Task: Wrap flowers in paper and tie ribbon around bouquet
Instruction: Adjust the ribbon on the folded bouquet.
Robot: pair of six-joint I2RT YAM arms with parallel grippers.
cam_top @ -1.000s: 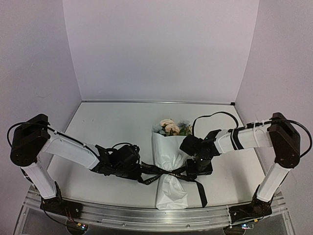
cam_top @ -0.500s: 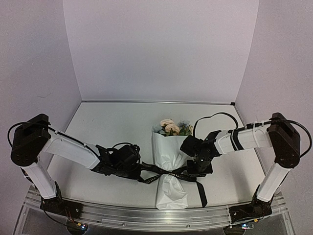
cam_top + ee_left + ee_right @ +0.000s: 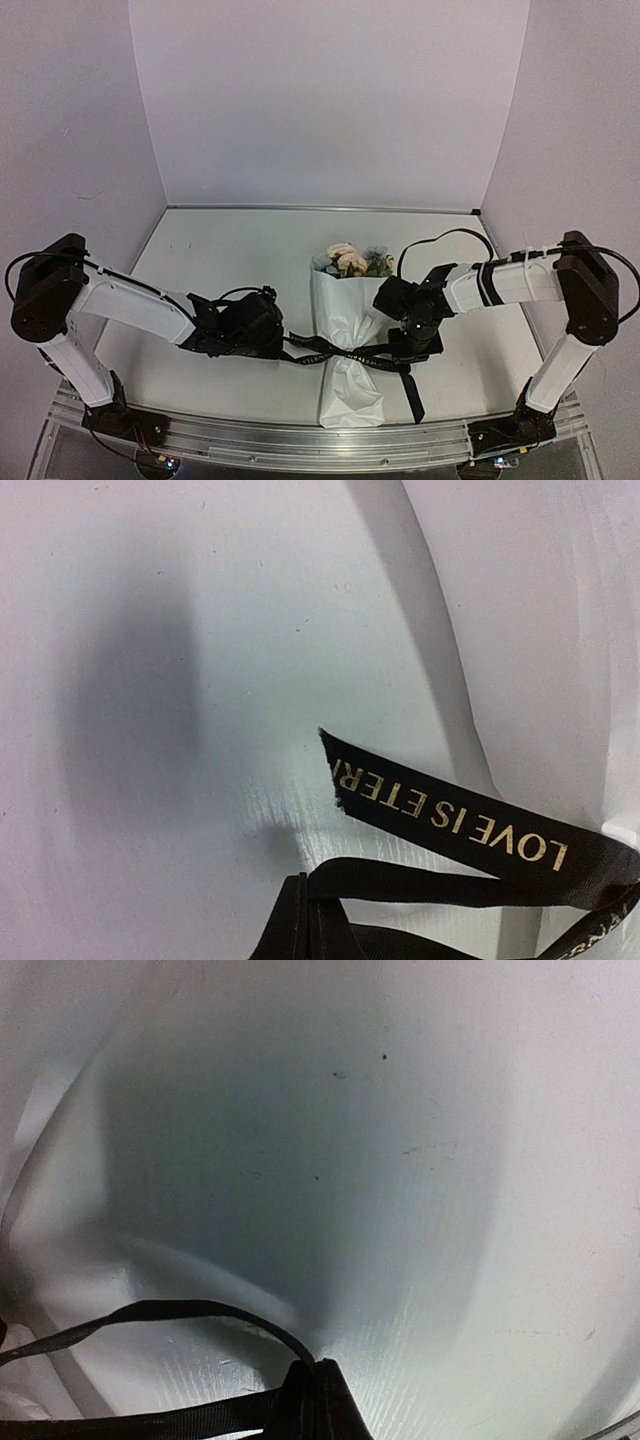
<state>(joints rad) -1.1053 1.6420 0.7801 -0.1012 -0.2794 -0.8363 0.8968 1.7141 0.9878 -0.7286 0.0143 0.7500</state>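
Observation:
The bouquet (image 3: 347,330) lies at the table's middle, a white paper (image 3: 352,385) cone with peach and pale blue flowers (image 3: 350,261) at its far end. A black ribbon (image 3: 345,352) with gold lettering crosses the cone's waist, pulled fairly straight between both grippers. My left gripper (image 3: 287,342) is shut on the ribbon's left strand (image 3: 430,880), just left of the cone. The lettered end (image 3: 450,815) hangs free above my shut fingertips (image 3: 300,920). My right gripper (image 3: 404,349) is shut on the right strand (image 3: 150,1312) beside the cone. A loose tail (image 3: 413,396) trails toward the near edge.
Grey walls enclose the table on the left, back and right. A metal rail (image 3: 300,438) runs along the near edge between the arm bases. The right arm's black cable (image 3: 440,238) loops above its wrist.
Both grippers have shut on the ribbon. The left gripper has drawn slightly leftward and the ribbon across the cone now runs straighter.

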